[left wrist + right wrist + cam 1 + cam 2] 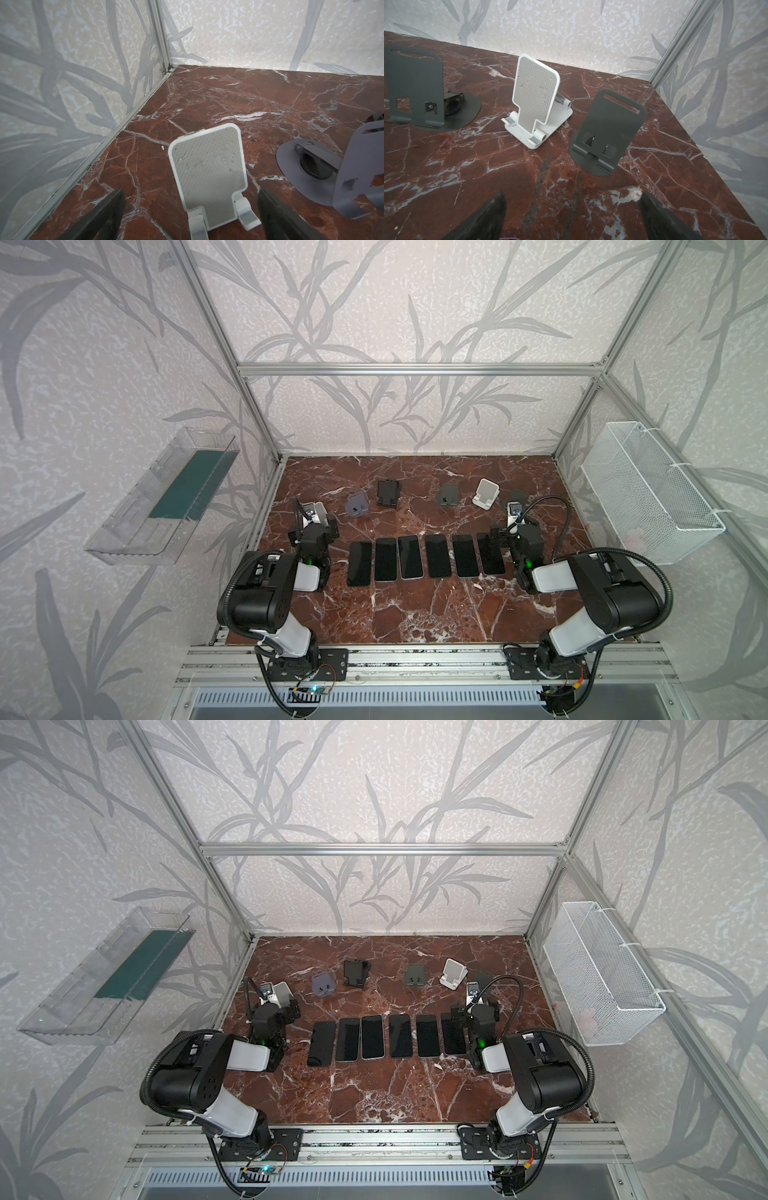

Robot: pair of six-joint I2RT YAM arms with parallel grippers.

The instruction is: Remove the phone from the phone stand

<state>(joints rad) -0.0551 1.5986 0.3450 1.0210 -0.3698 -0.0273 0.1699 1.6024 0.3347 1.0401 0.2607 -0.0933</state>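
Several dark phones (426,558) lie flat, side by side, in a row across the middle of the marble table (415,614); both top views show them (390,1036). Several phone stands stand behind them, and none holds a phone. My left gripper (314,527) is open, and a white stand (207,172) sits bare between its fingers (112,209). Beside that one is a grey-purple stand (361,176). My right gripper (515,531) is open over bare marble, just short of a dark grey stand (610,128). Another white stand (536,99) is further off.
A clear plastic bin (162,497) hangs on the left wall and a white wire basket (648,493) on the right wall. Aluminium frame posts close the back corners (164,41). A black stand (388,492) and a dark grey stand (449,494) sit mid-back.
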